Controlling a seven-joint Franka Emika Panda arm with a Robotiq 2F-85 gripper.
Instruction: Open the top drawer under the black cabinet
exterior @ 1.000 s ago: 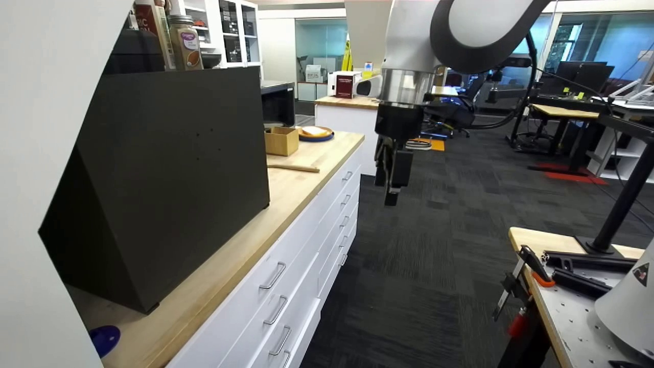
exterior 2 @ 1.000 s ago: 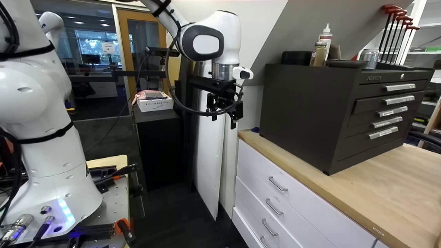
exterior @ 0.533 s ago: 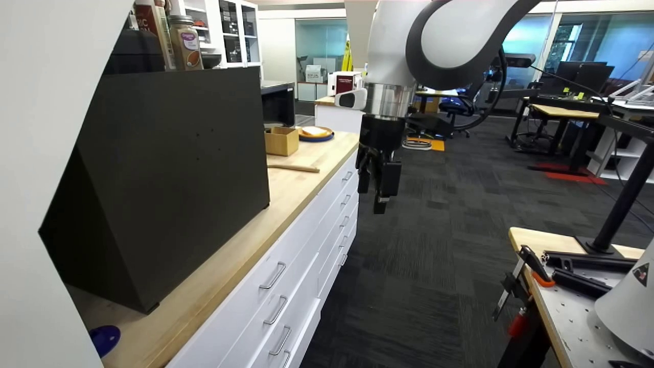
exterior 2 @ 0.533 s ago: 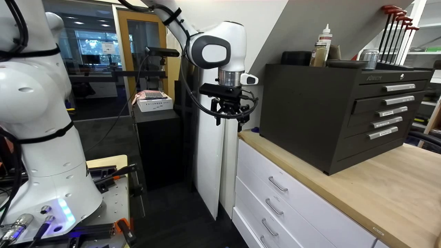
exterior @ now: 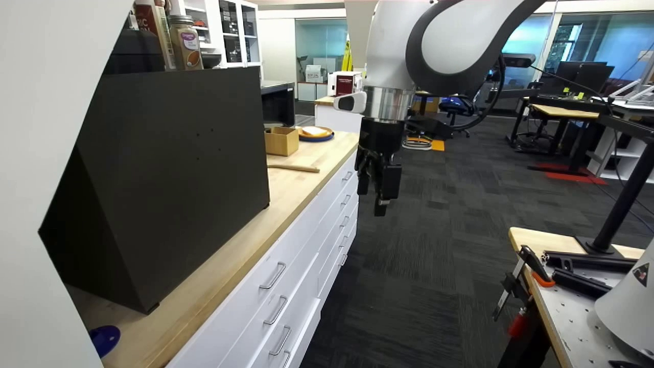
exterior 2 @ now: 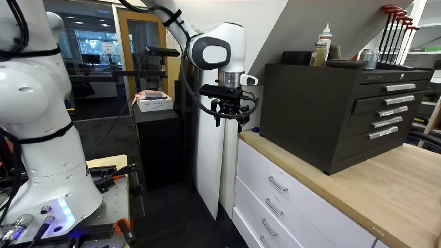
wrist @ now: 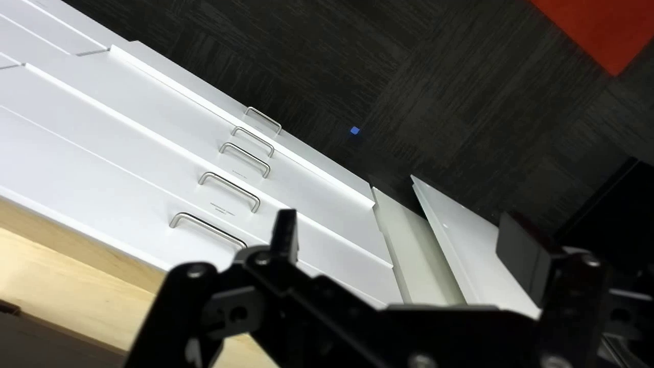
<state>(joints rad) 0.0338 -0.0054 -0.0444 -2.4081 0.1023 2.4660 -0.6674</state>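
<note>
The top drawer (exterior: 294, 245) is a closed, shallow white front with a silver bar handle (exterior: 272, 276), under the counter's wooden top. The drawer (exterior 2: 303, 198) and handle (exterior 2: 277, 183) also show in an exterior view. The black cabinet (exterior: 189, 174) stands on the counter above it, also seen here (exterior 2: 303, 113). My gripper (exterior: 371, 199) hangs fingers down, empty, out in front of the counter edge and higher than the handle, apart from it. In the wrist view my gripper (wrist: 403, 248) has its fingers wide apart; one overlaps the right end of the handle (wrist: 208, 227) of the drawer (wrist: 127, 204).
Several more white drawers with like handles lie below, handle (exterior 2: 274, 206). A white panel (exterior 2: 208, 165) leans upright past the counter's end. The robot's bench (exterior: 587, 317) with clamps stands across the aisle. Bottles and a can (exterior 2: 370, 58) stand on the cabinet.
My gripper has moved toward the counter and lower, and has turned a little. In the last half second it has only sunk slightly. The drawer has not moved.
</note>
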